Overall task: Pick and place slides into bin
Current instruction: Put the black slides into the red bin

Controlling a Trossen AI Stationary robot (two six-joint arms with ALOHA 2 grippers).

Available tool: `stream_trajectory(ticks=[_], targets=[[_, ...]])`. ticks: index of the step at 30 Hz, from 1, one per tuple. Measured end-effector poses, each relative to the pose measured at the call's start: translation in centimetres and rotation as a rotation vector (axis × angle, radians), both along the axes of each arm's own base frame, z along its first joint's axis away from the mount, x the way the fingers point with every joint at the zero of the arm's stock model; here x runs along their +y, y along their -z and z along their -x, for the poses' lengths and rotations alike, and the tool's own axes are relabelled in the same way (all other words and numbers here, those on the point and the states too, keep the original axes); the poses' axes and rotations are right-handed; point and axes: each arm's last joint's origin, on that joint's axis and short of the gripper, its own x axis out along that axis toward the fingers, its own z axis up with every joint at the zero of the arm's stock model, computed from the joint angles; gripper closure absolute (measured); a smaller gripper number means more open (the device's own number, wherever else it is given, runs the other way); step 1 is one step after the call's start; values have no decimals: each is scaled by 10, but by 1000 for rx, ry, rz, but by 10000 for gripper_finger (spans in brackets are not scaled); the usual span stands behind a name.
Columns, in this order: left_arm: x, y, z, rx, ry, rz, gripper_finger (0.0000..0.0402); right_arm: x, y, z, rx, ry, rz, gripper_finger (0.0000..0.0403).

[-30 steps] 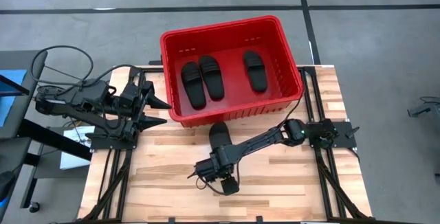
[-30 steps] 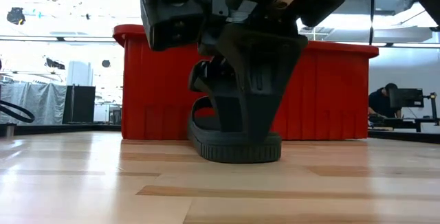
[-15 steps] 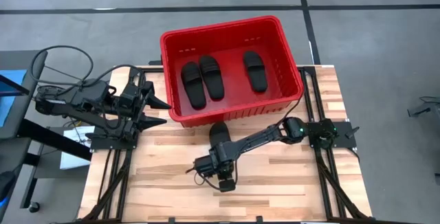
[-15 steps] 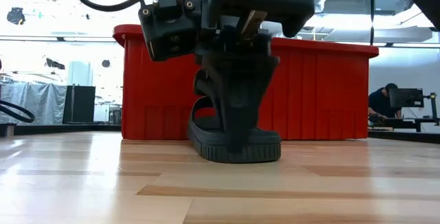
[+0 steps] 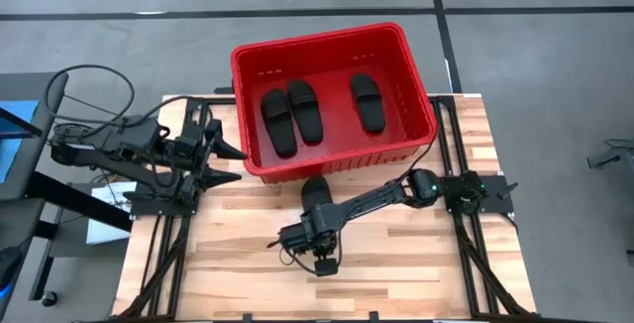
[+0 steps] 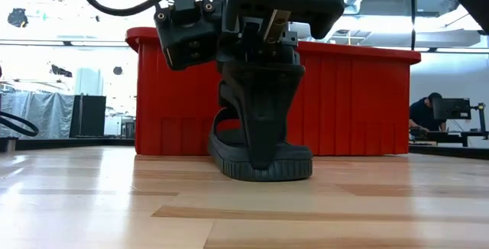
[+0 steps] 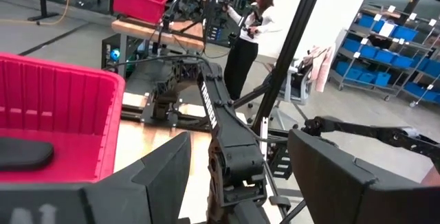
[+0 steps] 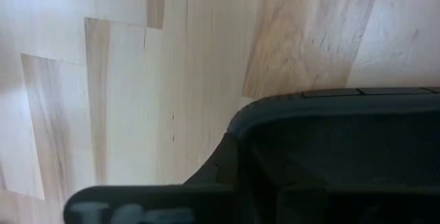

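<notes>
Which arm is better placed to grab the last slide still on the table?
Right. Its end effector is down over the slide in front of the bin, while the left end effector waits beside the bin.

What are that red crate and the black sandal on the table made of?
The red crate looks like moulded plastic: uniform bright colour, slight sheen, rolled rim, ribbed walls. The black sandal on the table looks like matte rubber or foam, with a thick, finely ridged sole edge. The table looks like light wooden planks with visible grain.
</notes>
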Motion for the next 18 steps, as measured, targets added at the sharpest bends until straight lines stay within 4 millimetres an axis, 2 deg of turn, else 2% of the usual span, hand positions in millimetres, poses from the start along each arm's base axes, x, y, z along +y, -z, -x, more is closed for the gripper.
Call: stream_trajectory(ticks=[8, 10, 18], targets=[[0, 0, 0, 9, -4, 51, 168, 3, -12, -2, 0, -12, 6, 402], [0, 0, 0, 12, -6, 69, 168, 4, -24, -3, -14, -32, 2, 402], [0, 0, 0, 16, -9, 94, 168, 18, -51, 3, -10, -88, 24, 403]])
